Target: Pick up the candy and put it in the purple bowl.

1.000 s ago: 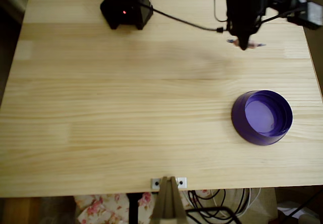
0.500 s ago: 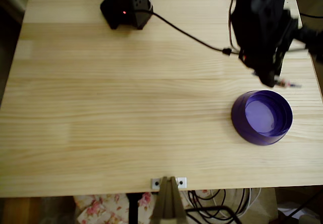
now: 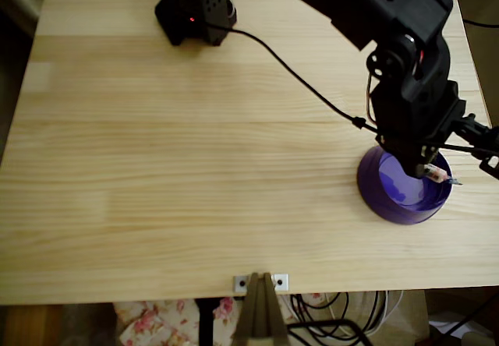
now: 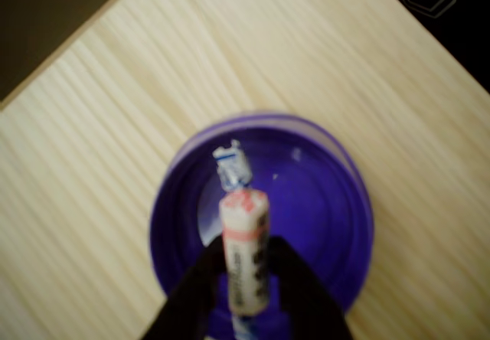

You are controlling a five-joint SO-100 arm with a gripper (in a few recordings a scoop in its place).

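Tool (image 4: 243, 279) is clamped on the candy (image 4: 245, 256), 2 dark fingers (image 4: 195, 290) pinching its lower half in the wrist view, upper half and 1 twisted wrapper end sticking out past the tips. Candy is off the table (image 3: 195, 167), held in the air. Wrist view looks straight down past it into the purple bowl (image 4: 321, 202); the candy sits over the bowl's inside, roughly central, a bit to the left. Overhead view: tool (image 3: 427, 173) hangs over the right part of the purple bowl (image 3: 382, 198), candy (image 3: 438, 176) poking out toward the right rim, wrapper tip about at the rim line. Bowl sits near the right edge of the table, inside looks empty.

Progress, judged: pick-up done, carry to the bowl done. Left: let go so the candy drops in, then pull the arm away. Height above the bowl can't be told. Overhead placement is close to the rim, so a small nudge inward may be safer before release.
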